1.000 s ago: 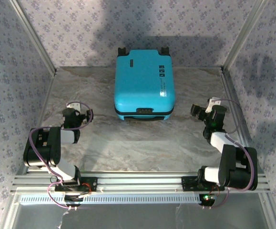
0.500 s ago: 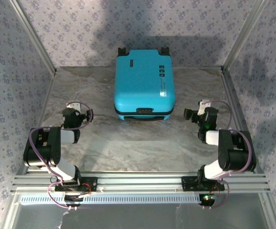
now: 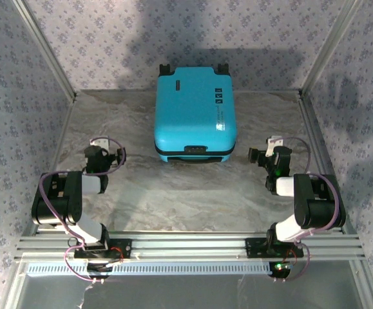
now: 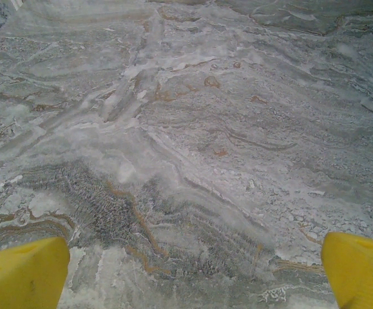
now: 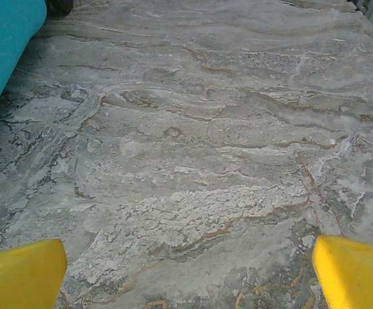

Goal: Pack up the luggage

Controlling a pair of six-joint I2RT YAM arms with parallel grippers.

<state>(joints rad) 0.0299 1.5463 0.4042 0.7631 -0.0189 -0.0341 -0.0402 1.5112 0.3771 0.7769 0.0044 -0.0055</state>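
Observation:
The luggage point(image 3: 196, 112) is a bright turquoise hard-shell suitcase. It lies flat and closed at the back middle of the table, with its black handle facing the arms. Its side also shows as a turquoise edge point(image 5: 6, 45) at the top left of the right wrist view. My left gripper point(image 3: 105, 153) hovers low over the marble-look table, left of and nearer than the suitcase, open and empty. Its yellow fingertips point(image 4: 22, 273) stand far apart in the left wrist view. My right gripper point(image 3: 268, 154) sits just right of the suitcase's near corner, also open and empty point(image 5: 189, 273).
The grey marble-patterned table top point(image 3: 173, 193) is framed by aluminium rails point(image 3: 186, 244) in front and at the right point(image 3: 315, 141). Patterned cloth walls point(image 3: 19, 116) close in the sides and back.
The right arm has folded back and its gripper has swung left and nearer, toward the suitcase's near right corner. The left arm and suitcase have not moved.

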